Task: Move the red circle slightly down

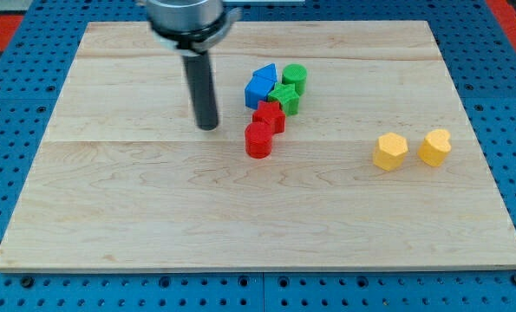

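My tip [207,126] rests on the wooden board [153,217]. Just right of it, slightly lower, sits the red circle [258,139], touching a red star [270,115]. Farther up-right cluster a green star [284,97], blue blocks [260,86] and a green cylinder [295,78]. Two yellow blocks [411,149] lie far right.

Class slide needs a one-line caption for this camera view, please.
My tip rests on the board left of the red circle, beside a blue, green and red cluster; two yellow blocks sit right.
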Available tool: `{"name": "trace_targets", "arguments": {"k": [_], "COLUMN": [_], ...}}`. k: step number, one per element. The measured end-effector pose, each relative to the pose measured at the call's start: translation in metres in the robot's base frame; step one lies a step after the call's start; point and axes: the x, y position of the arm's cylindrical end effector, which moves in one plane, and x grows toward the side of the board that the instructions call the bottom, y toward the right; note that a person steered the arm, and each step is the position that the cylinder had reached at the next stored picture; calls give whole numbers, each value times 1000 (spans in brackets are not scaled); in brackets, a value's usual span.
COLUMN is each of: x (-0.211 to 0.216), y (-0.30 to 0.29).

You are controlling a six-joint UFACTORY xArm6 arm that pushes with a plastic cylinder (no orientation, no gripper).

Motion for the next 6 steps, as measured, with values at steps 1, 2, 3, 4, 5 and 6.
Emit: {"name": "trace_targets", "arguments": {"k": [1, 2, 3, 4, 5, 6], "x": [-7, -10, -10, -10, 5, 38], "y": [36, 65, 47, 2, 2, 36]}}
